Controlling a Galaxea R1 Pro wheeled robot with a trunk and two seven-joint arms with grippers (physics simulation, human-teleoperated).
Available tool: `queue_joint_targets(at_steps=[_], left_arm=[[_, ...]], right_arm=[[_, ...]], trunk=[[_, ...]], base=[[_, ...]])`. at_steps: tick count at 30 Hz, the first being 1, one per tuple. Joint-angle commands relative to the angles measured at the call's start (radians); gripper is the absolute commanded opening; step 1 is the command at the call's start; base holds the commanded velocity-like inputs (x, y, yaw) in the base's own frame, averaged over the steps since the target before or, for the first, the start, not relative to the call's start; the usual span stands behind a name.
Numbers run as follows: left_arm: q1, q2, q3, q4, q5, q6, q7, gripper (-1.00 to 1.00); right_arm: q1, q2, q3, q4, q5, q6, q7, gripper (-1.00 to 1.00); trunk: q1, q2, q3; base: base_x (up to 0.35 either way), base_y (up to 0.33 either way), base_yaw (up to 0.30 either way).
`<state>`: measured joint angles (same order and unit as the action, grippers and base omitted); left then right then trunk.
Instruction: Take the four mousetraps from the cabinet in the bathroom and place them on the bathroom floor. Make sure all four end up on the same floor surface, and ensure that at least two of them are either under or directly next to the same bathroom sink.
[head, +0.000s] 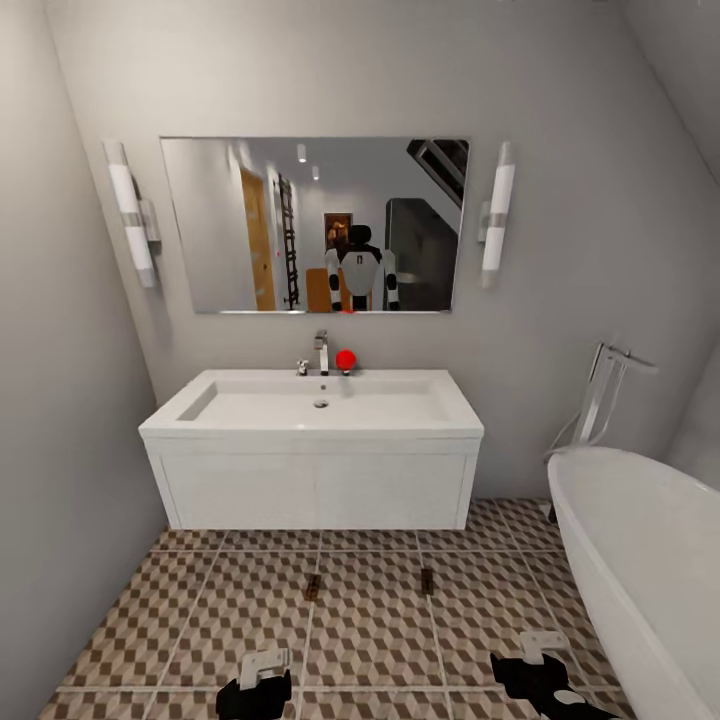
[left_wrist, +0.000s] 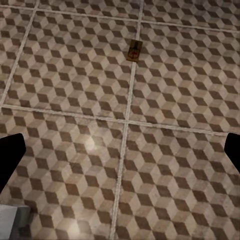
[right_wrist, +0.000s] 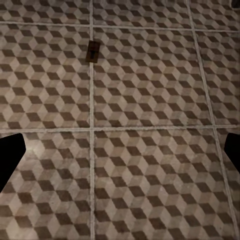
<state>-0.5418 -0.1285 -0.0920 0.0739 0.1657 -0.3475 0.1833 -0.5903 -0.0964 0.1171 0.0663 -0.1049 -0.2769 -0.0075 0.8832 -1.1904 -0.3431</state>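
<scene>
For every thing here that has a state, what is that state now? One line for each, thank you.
Left small tan-brown mousetrap: flat on the cube-pattern tiled floor, before the sink unit.
Right small tan-brown mousetrap: flat on that floor, apart from the first.
Wide white rectangular sink: basin empty.
Left tool: open, empty.
Right tool: open, empty.

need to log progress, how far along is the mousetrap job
Looks done: two mousetraps lie on the bathroom floor in front of the sink, a left one and a right one. In hand: nothing; left gripper and right gripper look open and empty. Left: nothing, it seems.
</scene>
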Motion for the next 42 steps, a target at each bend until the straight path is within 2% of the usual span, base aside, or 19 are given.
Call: queue_joint_targets(at_steps=[1,42], left_arm=[[-0.002,-0.001,-0.008,0.004,0.009,-0.007,0.001,1.00],[0.027,0.001,-0.009,0.004,0.009,-0.006,-0.001,1.00]], right_arm=[[-0.002,0.000,0.009,0.004,-0.010,-0.007,0.000,1.00],[-0.002,0.010,0.007,0.004,-0.013,-0.007,0.000,1.00]], trunk=[[-0.004,0.006,0.002],[-0.161,0.293,0.130]], base=[[0.000,0.000,0.000],[0.000,0.000,0.000]])
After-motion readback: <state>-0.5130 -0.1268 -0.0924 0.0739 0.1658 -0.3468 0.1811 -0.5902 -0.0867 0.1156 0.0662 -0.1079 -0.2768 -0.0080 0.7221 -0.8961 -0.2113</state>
